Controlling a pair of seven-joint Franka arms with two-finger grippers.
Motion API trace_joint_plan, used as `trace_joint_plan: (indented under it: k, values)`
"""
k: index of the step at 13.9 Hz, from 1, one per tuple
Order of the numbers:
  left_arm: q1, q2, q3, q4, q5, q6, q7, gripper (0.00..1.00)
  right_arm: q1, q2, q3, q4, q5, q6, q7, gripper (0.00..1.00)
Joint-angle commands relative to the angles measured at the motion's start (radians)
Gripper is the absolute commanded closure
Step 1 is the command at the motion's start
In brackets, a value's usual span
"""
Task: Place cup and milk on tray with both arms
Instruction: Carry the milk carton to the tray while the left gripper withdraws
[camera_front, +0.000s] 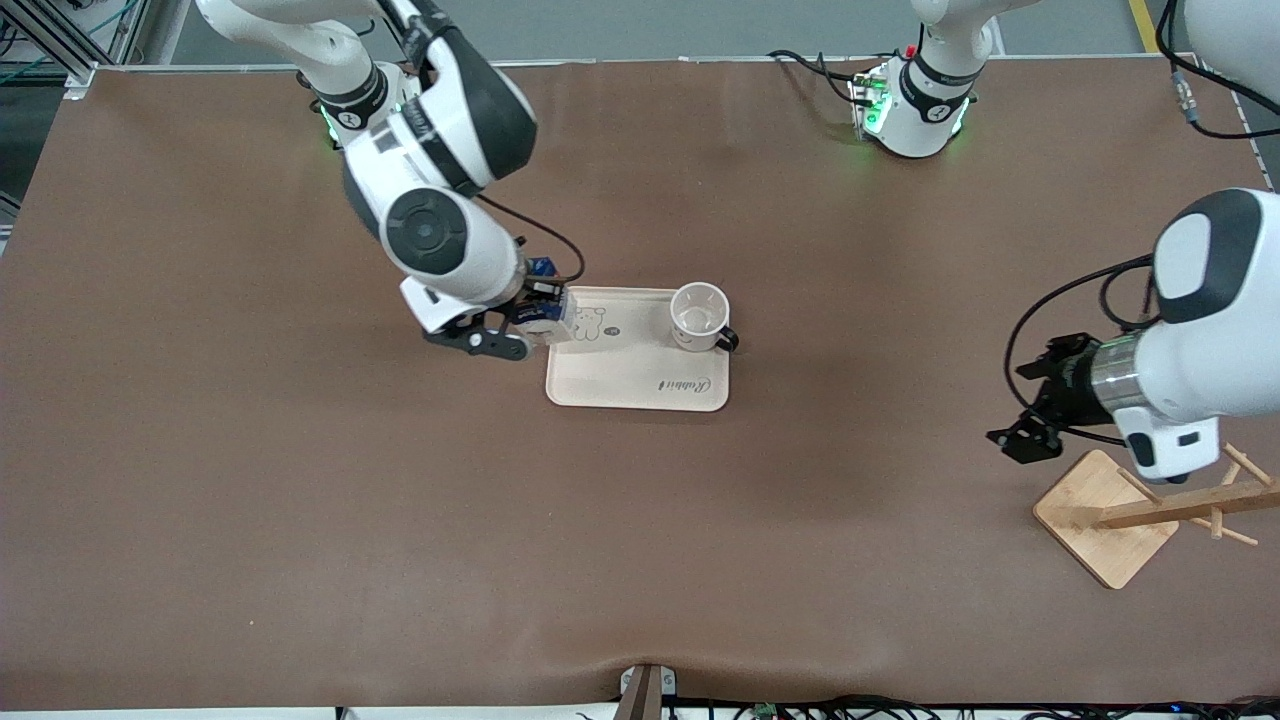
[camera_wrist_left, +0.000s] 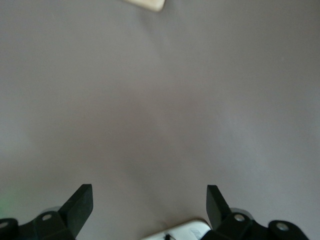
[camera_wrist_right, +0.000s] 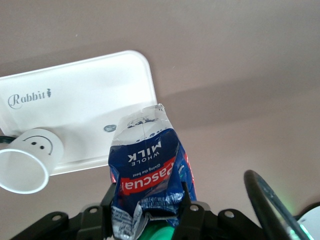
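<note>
The cream tray (camera_front: 620, 375) (camera_wrist_right: 85, 95) lies mid-table. The white smiley cup (camera_front: 700, 317) (camera_wrist_right: 27, 162) stands upright on the tray's corner toward the left arm's end. My right gripper (camera_front: 530, 322) (camera_wrist_right: 148, 197) is shut on the dark blue milk (camera_front: 548, 312) (camera_wrist_right: 150, 160), whose sides are crumpled between the fingers. It holds the carton at the tray's edge toward the right arm's end, and whether the carton touches the tray I cannot tell. My left gripper (camera_front: 1025, 415) (camera_wrist_left: 149, 197) moves open and empty over bare table, near the left arm's end.
A wooden rack with a square base (camera_front: 1105, 515) stands beside the left gripper, nearer the front camera. One corner of the rack's base shows in the left wrist view. The right arm's forearm (camera_front: 430, 225) hangs over the table just off the tray.
</note>
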Motion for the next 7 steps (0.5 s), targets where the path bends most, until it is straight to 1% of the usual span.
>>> trace_joint_plan:
  k: [1,2,4,5,6,7]
  values:
    - [0.011,-0.039,-0.006,-0.009,0.092,-0.047,0.091,0.00,0.030,0.028,-0.009,0.018,0.016,0.025,0.077,1.00]
    - [0.015,-0.046,-0.006,-0.009,0.098,-0.064,0.130,0.00,0.041,0.040,-0.009,0.017,0.016,0.031,0.077,1.00]
    - [0.051,-0.091,-0.002,-0.009,0.100,-0.077,0.264,0.00,0.061,0.063,-0.011,0.012,0.014,0.062,0.077,1.00]
    - [0.071,-0.093,-0.003,-0.009,0.098,-0.077,0.330,0.00,0.072,0.072,-0.011,-0.005,0.013,0.105,0.079,0.95]
    - [0.087,-0.095,-0.002,-0.009,0.100,-0.077,0.391,0.00,0.078,0.072,-0.011,-0.031,0.013,0.166,0.081,0.95]
    - [0.097,-0.098,0.000,-0.009,0.101,-0.077,0.442,0.00,0.089,0.074,-0.011,-0.061,0.013,0.221,0.084,0.91]
